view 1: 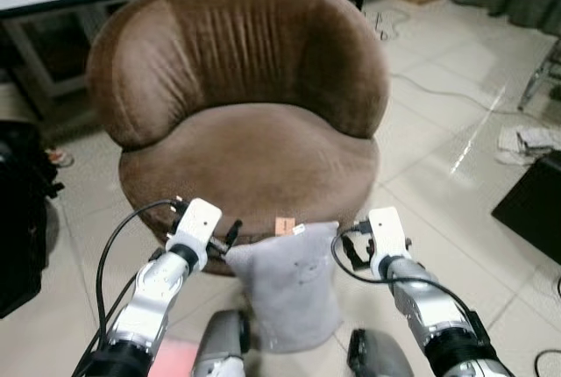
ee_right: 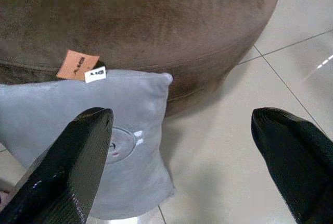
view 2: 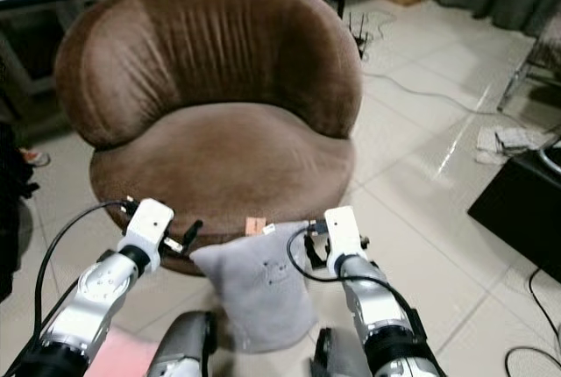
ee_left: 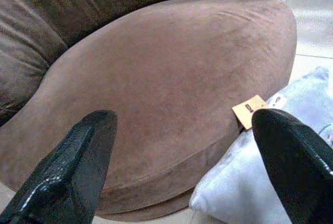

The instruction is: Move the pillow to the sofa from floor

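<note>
Soft grey fabric pillow (view 1: 289, 285), roughly square, standing upright on the glossy tiled floor (view 1: 438, 140), long axis vertical, top edge leaning on the sofa's front, orange tag (ee_right: 78, 64) near the middle of its top edge. Round brown suede sofa (view 1: 245, 158), curved ribbed backrest. Left gripper (ee_left: 182, 166) and right gripper (ee_right: 182, 166) flanking the pillow, jaws wide apart, holding nothing. Pillow's base partly hidden.
</note>
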Tool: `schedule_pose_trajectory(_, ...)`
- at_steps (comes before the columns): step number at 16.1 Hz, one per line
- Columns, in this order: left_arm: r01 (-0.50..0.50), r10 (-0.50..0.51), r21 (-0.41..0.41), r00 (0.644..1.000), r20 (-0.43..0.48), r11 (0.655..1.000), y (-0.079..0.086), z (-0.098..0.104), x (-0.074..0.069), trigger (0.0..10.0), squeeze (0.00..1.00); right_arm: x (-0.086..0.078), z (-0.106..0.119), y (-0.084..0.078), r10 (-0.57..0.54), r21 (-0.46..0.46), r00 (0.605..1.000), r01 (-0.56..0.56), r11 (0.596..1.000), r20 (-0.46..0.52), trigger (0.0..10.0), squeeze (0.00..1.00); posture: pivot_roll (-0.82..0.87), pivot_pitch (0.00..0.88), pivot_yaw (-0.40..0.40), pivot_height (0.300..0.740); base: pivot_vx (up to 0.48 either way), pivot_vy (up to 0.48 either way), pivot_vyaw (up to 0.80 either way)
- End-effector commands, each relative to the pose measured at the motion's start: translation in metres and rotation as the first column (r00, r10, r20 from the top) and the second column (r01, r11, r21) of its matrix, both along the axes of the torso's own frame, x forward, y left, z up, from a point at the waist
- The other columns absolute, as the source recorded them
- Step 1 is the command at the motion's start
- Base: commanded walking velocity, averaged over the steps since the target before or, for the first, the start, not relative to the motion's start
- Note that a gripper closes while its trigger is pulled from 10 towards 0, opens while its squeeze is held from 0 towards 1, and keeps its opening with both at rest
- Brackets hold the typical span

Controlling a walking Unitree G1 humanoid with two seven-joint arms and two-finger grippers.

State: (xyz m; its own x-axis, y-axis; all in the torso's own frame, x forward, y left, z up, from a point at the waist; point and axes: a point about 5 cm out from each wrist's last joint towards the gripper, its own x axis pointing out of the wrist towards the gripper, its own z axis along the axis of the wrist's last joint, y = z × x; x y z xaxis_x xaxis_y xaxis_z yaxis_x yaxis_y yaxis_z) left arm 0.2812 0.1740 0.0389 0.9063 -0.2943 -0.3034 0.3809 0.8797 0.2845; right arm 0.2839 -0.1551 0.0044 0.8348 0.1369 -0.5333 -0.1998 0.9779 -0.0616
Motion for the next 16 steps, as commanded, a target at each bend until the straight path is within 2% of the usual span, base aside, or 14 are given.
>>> schedule_pose_trajectory(1, 0.044, -0.043, 0.025, 0.999, -0.014, 0.999, -0.004, -0.001, 0.003, 10.0, 0.00, 0.002, 0.001, -0.004, -0.003, -0.021, 1.000, 0.003, 1.000, 0.004, 10.0, 0.00, 0.08, 0.000, 0.021, 0.606, 0.000, 0.000, 0.00)
schedule_pose_trajectory(7, 0.076, -0.075, 0.055, 0.997, -0.029, 0.996, -0.001, -0.003, 0.005, 10.0, 0.00, 0.000, -0.003, -0.008, -0.010, -0.023, 1.000, 0.010, 1.000, 0.000, 10.0, 0.00, 0.07, 0.000, 0.022, 0.546, 0.000, 0.000, 0.00)
schedule_pose_trajectory(13, 0.110, -0.109, 0.062, 0.994, -0.030, 0.992, -0.005, -0.003, 0.011, 10.0, 0.00, 0.000, -0.003, -0.010, -0.005, -0.027, 1.000, 0.006, 1.000, 0.008, 10.0, 0.00, 0.06, 0.000, 0.015, 0.546, 0.000, 0.000, 0.00)
schedule_pose_trajectory(16, 0.109, -0.103, 0.101, 0.993, -0.065, 0.989, -0.001, -0.007, 0.020, 10.0, 0.00, -0.002, -0.002, -0.009, 0.014, -0.032, 1.000, -0.014, 0.999, 0.009, 10.0, 0.00, 0.05, 0.000, 0.007, 0.546, 0.000, 0.000, 0.00)
